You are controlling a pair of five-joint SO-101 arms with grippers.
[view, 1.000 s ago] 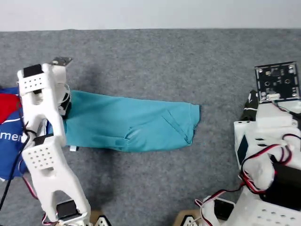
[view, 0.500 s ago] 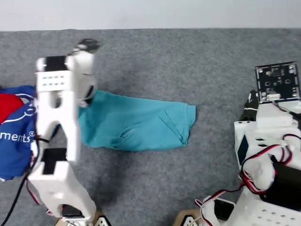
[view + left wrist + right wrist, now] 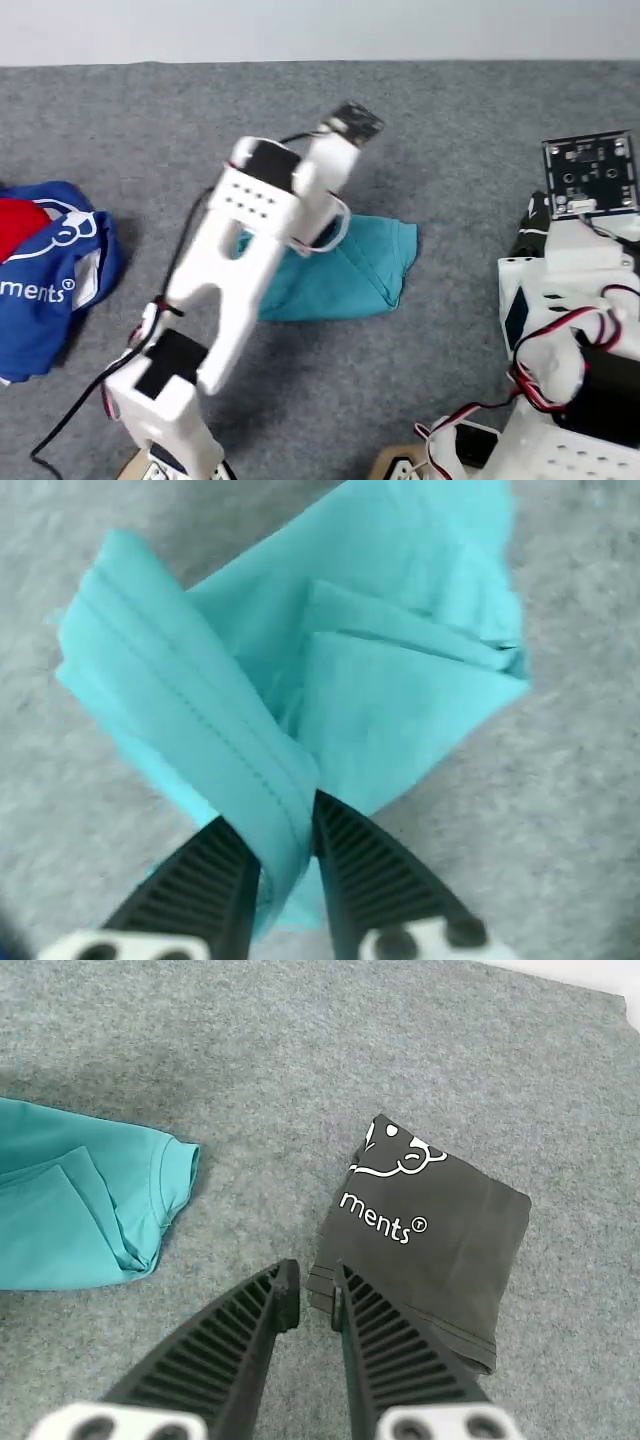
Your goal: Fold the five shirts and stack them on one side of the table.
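Note:
A teal shirt [image 3: 350, 272] lies mid-table, doubled over on itself. My left arm [image 3: 262, 225] stretches over its left part. In the left wrist view my left gripper [image 3: 285, 825] is shut on a bunched hem of the teal shirt [image 3: 380, 680], lifted above the rest of the cloth. My right gripper [image 3: 315, 1295] is slightly open with nothing in it, high over the near edge of a folded dark shirt [image 3: 425, 1250] with white print. The teal shirt's sleeve end [image 3: 90, 1210] lies beside it. The right arm [image 3: 570, 300] stands at the table's right side.
A crumpled blue shirt [image 3: 55, 285] with white print and a red patch lies at the table's left edge. The grey mat [image 3: 450, 130] is bare along the back and between the teal shirt and the right arm.
My left arm has swung from the table's left side to the right, carrying the teal shirt's left end over its right half. The shirt now looks half as long. The right arm stayed put.

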